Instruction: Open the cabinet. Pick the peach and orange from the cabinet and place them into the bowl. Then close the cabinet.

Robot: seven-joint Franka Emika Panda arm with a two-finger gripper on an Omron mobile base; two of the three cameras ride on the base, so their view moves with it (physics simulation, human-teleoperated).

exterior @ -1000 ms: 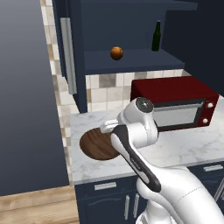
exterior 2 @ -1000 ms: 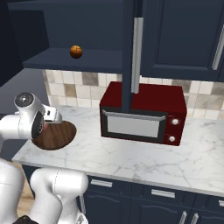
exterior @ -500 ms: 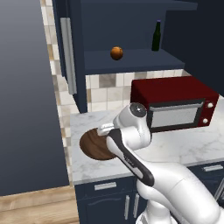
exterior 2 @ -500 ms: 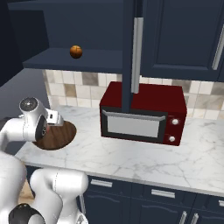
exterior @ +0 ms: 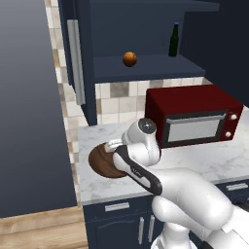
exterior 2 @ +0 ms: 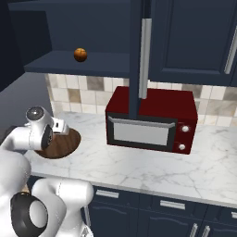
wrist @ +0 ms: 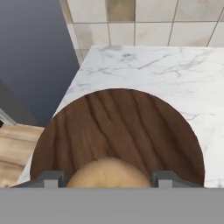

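Observation:
In the hand view the peach (wrist: 107,173), pale and round, sits between the two finger tips of my gripper (wrist: 109,178), which is shut on it. Right below it lies the brown wooden bowl (wrist: 124,124), near the counter's left end. The base views show the hand (exterior: 115,145) low over the bowl (exterior: 98,163) (exterior 2: 63,145). The cabinet (exterior: 146,68) stands open, and the orange (exterior: 129,59) (exterior 2: 80,54) rests on its shelf, above and behind the bowl.
A red microwave (exterior: 194,119) (exterior 2: 148,121) stands on the marble counter (exterior 2: 139,166) to the right of the bowl. A green bottle (exterior: 173,41) stands on the cabinet shelf. The open door's edge and long handle (exterior 2: 144,58) hang above the microwave. A tall dark panel (exterior: 29,121) borders the counter on the left.
The arm has folded down and to the left, bringing the hand with the peach closer over the bowl. The orange, the bowl and the doors have not moved.

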